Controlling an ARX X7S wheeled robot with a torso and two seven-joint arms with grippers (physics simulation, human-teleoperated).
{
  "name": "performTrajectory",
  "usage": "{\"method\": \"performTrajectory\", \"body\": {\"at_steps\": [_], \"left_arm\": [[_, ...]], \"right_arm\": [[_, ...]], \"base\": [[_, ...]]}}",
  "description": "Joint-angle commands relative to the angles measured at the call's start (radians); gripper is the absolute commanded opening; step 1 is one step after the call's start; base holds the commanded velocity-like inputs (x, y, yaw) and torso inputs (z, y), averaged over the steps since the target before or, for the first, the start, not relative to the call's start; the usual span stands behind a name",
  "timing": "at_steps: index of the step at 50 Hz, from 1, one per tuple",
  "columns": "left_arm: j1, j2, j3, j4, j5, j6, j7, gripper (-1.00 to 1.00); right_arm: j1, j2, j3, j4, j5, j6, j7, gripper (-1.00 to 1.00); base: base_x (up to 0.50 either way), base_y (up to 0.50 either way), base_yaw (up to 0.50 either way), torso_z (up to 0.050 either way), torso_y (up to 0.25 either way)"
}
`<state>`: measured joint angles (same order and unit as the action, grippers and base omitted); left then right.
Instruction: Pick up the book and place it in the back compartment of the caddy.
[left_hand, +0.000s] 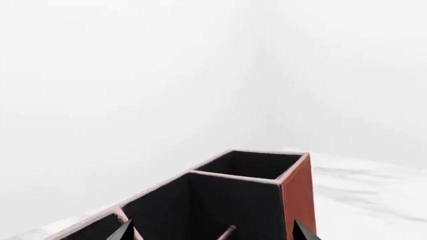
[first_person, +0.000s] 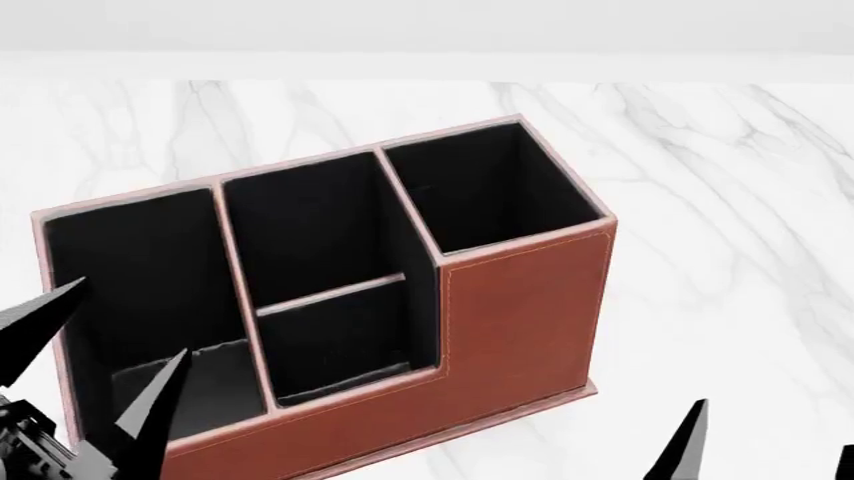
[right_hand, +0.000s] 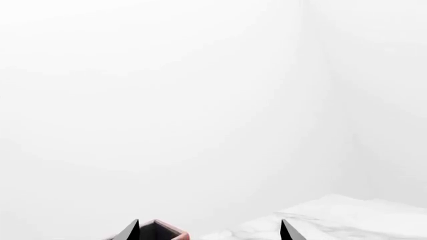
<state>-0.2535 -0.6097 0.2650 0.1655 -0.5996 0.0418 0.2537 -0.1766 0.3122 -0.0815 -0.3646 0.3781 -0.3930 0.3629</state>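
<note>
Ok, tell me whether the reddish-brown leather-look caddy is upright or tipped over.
Upright: the reddish-brown leather-look caddy sits on its flat base rim on the white marble table, its black-lined cells open upward.

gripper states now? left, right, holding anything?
Left hand: open, empty, at the caddy.
Right hand: open, empty.
</note>
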Motion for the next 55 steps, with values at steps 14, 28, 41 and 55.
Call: {"method": "performTrajectory", "body": {"at_steps": [14, 28, 41, 55], "left_arm": [[-0.048, 0.061, 0.13, -0.082, 0.033, -0.017, 0.115, 1.0], [-0.048, 0.081, 0.176, -0.108, 0.065, -0.004, 0.148, 1.0], [-0.041, 0.088, 0.185, -0.108, 0.025, 0.0, 0.187, 1.0], [-0.044, 0.097, 0.21, -0.119, 0.014, -0.009, 0.218, 1.0]], "right_arm": [[0.008, 0.001, -0.007, 0.016, -0.004, -0.007, 0.004, 1.0], [0.006, 0.003, -0.011, 0.013, -0.006, -0.009, 0.008, 1.0], [0.01, 0.005, -0.015, 0.016, -0.008, -0.005, 0.012, 1.0], [0.008, 0.008, -0.018, 0.014, -0.007, -0.007, 0.016, 1.0]], "base": [[0.0, 0.0, 0.0, 0.0, 0.0], [0.0, 0.0, 0.0, 0.0, 0.0], [0.0, 0.0, 0.0, 0.0, 0.0], [0.0, 0.0, 0.0, 0.0, 0.0]]}}
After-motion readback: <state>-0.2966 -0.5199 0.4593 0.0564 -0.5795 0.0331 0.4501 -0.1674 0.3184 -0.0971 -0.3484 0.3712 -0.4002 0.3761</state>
